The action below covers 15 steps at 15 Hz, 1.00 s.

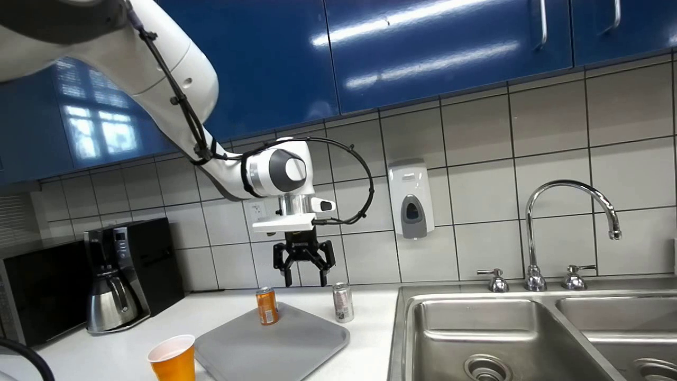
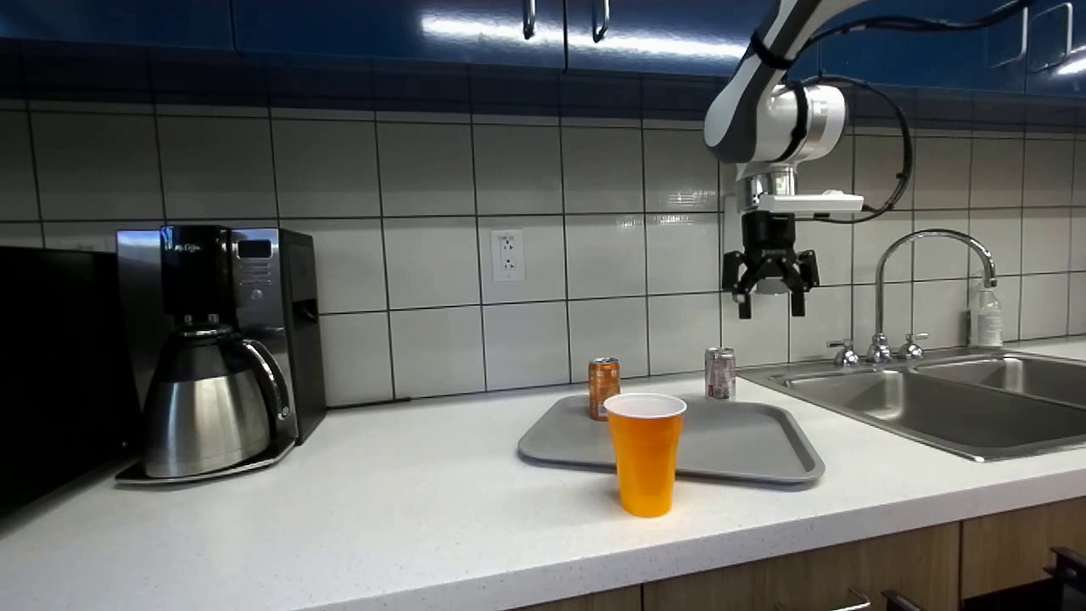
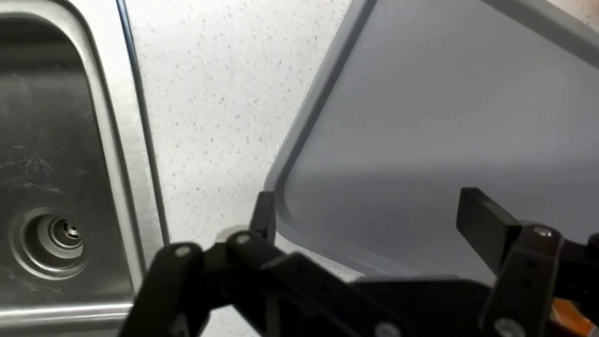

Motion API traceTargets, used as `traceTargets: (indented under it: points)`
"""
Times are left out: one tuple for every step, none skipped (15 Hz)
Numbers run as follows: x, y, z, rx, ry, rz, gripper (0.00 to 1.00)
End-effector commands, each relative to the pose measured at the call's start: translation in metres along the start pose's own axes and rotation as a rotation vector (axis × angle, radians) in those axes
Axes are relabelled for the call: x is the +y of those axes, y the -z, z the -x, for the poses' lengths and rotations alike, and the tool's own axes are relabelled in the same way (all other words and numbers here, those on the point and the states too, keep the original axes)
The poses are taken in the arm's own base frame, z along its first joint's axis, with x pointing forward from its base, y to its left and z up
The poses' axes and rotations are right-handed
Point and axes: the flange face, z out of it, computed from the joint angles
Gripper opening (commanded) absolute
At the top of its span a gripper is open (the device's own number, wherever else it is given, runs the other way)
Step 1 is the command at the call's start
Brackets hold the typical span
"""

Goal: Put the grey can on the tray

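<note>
The grey can stands upright on the counter, just off an edge of the tray; whether the two touch I can't tell. That spot calls for only a short carry, and I take this to be the reach, the job not yet done. The tray lies flat, with a broad bare stretch that could take it. Above hangs the gripper, pointing straight down, spread wide and holding nothing, which suits closing round an upright can from overhead. In both exterior views it looks off to one side of the grey can, so I'd expect a shift before any descent. The orange can stands on the tray near a corner, leaving plenty of room, though a careless carry might clip it. The cup is on the counter, across the tray from the grey can, so probably out of the way. The sink is near too, on the side away from the orange can, so an outward nudge could send the grey can that way.
</note>
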Motion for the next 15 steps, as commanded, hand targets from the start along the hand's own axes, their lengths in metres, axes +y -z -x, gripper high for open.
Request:
traceTargets:
  points:
    - [0.011, -0.002, -0.043, -0.001, 0.032, 0.011, 1.0]
    - [0.015, -0.002, -0.051, 0.001, 0.032, 0.015, 1.0]
    - [0.018, -0.003, -0.06, 0.004, 0.031, 0.018, 1.0]
    - [0.022, -0.003, -0.068, 0.007, 0.03, 0.02, 1.0]
    - [0.027, -0.003, -0.075, 0.015, 0.026, 0.023, 1.0]
    - [0.03, -0.003, -0.082, 0.023, 0.025, 0.027, 1.0]
    - [0.034, -0.003, -0.09, 0.037, 0.024, 0.024, 1.0]
    - [0.038, -0.003, -0.096, 0.046, 0.026, 0.023, 1.0]
    - [0.041, -0.003, -0.103, 0.053, 0.029, 0.023, 1.0]
    - [0.044, -0.004, -0.109, 0.057, 0.034, 0.021, 1.0]
    - [0.046, -0.006, -0.117, 0.064, 0.04, 0.019, 1.0]
    - [0.048, -0.007, -0.123, 0.068, 0.045, 0.016, 1.0]
    - [0.049, -0.008, -0.129, 0.074, 0.05, 0.018, 1.0]
    - [0.049, -0.009, -0.136, 0.077, 0.057, 0.015, 1.0]
    - [0.05, -0.011, -0.142, 0.082, 0.063, 0.014, 1.0]
